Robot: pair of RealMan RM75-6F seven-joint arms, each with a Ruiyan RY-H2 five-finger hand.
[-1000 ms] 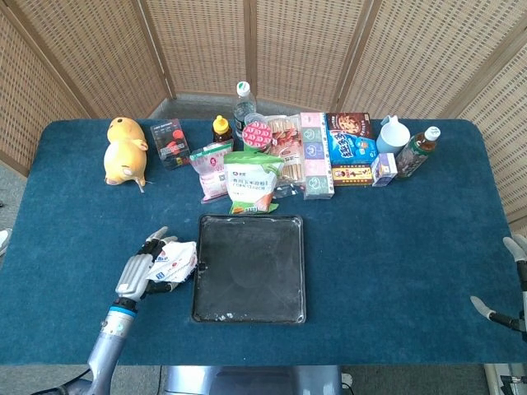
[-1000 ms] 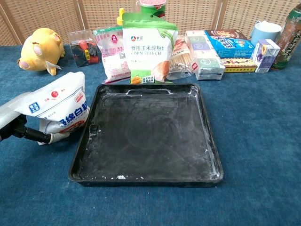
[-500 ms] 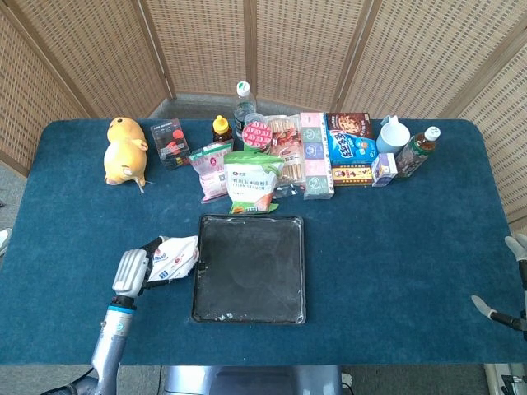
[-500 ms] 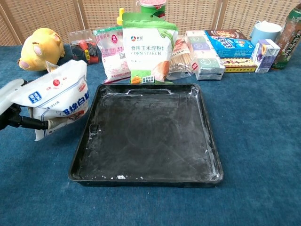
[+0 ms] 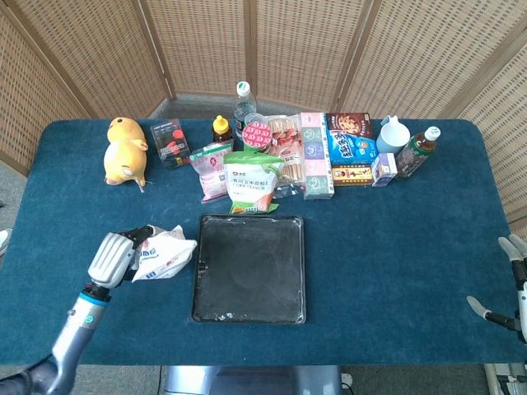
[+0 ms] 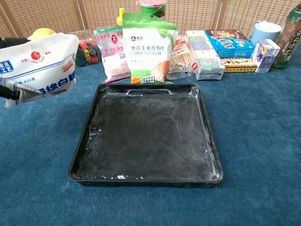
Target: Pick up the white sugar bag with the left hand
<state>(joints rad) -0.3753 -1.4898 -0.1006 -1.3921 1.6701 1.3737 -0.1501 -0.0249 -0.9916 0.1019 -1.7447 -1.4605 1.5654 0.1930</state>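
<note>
The white sugar bag (image 5: 164,254) with red and blue print is gripped by my left hand (image 5: 112,257) and hangs above the blue table, left of the black tray (image 5: 249,267). In the chest view the white sugar bag (image 6: 40,66) fills the upper left corner, and only a dark bit of a finger shows at the frame's left edge. My right hand (image 5: 512,284) shows at the far right edge of the head view, fingers spread, holding nothing.
A black baking tray (image 6: 148,134) dusted with white powder lies mid-table. Behind it stand a corn starch bag (image 6: 149,48), a pink packet (image 6: 111,52), boxes, bottles and a cup. A yellow plush toy (image 5: 125,151) sits at the back left.
My left hand has raised the sugar bag off the table and carried it nearly straight up. The right hand has barely moved.
</note>
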